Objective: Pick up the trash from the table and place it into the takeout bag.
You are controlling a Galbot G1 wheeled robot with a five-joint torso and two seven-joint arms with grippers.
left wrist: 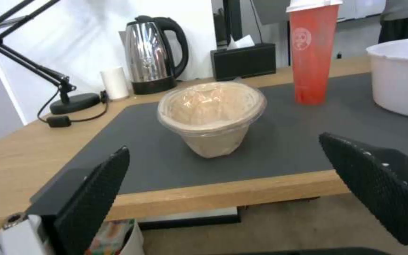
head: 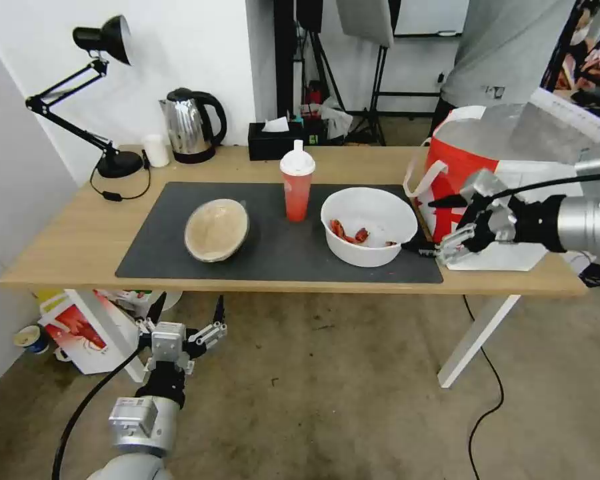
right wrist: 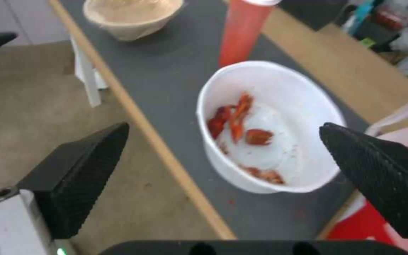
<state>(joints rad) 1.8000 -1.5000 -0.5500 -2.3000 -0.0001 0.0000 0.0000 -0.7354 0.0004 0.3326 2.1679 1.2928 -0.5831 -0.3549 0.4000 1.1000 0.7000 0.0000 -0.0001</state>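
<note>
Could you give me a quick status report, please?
Right gripper open beside white bowl, in front of takeout bag. Left gripper open, below table edge. Tan bowl, red cup untouched.

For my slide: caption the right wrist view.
Right gripper, jaws open, beside white bowl of red scraps on the dark mat.

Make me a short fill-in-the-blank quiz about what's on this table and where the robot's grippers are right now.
1. The red cup stands between the tan lidded bowl and the ____ bowl.
2. The right gripper hangs open between the white bowl and the ____.
3. The left gripper hangs open below the table edge, in front of the ____ bowl.
4. The three leftovers all sit on the dark grey ____.

Missing words: white; takeout bag; tan lidded; mat
</note>
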